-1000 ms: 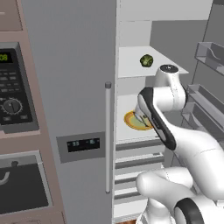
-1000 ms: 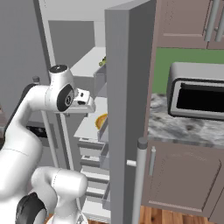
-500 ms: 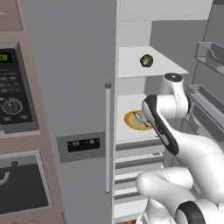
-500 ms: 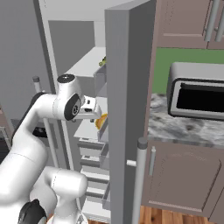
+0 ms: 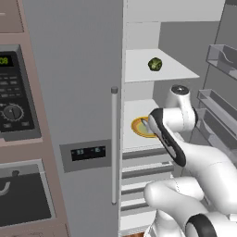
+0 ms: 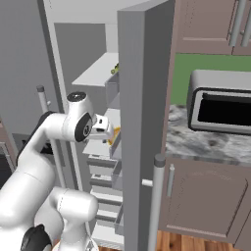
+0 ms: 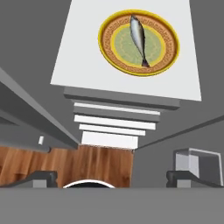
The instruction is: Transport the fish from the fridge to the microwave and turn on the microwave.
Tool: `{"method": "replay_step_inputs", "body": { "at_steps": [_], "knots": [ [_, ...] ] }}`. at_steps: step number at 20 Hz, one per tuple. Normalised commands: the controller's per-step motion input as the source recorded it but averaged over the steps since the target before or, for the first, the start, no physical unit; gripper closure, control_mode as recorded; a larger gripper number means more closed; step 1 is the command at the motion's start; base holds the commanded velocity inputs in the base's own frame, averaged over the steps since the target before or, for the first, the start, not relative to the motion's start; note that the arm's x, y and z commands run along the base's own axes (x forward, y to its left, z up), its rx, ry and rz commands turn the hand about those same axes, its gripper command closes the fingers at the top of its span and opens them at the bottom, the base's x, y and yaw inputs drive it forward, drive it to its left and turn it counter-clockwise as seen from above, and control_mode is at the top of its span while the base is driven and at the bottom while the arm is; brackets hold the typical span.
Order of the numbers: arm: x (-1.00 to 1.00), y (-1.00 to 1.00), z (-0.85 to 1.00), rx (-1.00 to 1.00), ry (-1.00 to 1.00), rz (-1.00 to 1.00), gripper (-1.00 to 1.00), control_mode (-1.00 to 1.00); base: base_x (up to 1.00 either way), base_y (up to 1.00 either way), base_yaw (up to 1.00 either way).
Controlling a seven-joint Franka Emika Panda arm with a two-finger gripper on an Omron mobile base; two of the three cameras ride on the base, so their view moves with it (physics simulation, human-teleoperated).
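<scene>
Hovering just in front of the open fridge (image 5: 88,92) with my fingers (image 7: 41,178) spread wide and gripping nothing.

One fish (image 7: 138,38) lies lengthwise on one yellow-rimmed plate (image 7: 109,48) on a white shelf (image 7: 83,65), well ahead of my gripper (image 7: 113,178), seen clearly from the hand camera; one lumpy green vegetable (image 5: 154,64) sits on the shelf above, seen from the left base camera, where my arm hides much of the plate; that same view shows the microwave (image 5: 14,92) at far left with one round knob (image 5: 13,112) and green digits too blurred to read, plus the fridge door's small display, also unreadable; the right base view alone shows one toaster oven (image 6: 220,108) on a speckled counter (image 6: 206,144).
</scene>
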Motion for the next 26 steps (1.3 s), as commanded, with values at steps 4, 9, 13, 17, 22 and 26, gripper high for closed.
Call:
{"method": "replay_step_inputs", "body": {
  "at_steps": [4,9,13,17,22,26],
  "knots": [
    [0.04,-0.02,-0.26,-0.02,0.0,0.0,-1.0,-1.0,0.0,0.0,0.0],
    [0.08,-0.04,-0.12,0.0,0.0,0.0,-1.0,-1.0,0.0,0.0,0.0],
    [0.1,-0.02,-0.11,0.0,0.0,0.0,-1.0,-1.0,0.0,0.0,0.0],
    [0.14,-0.02,-0.1,0.0,0.0,0.0,-1.0,-1.0,0.0,0.0,0.0],
    [0.24,-0.08,-0.13,0.0,0.0,0.0,-1.0,-1.0,0.0,0.0,0.0],
    [0.24,-0.15,-0.08,0.0,0.0,0.0,-1.0,-1.0,0.0,0.0,0.0]
  ]
}}
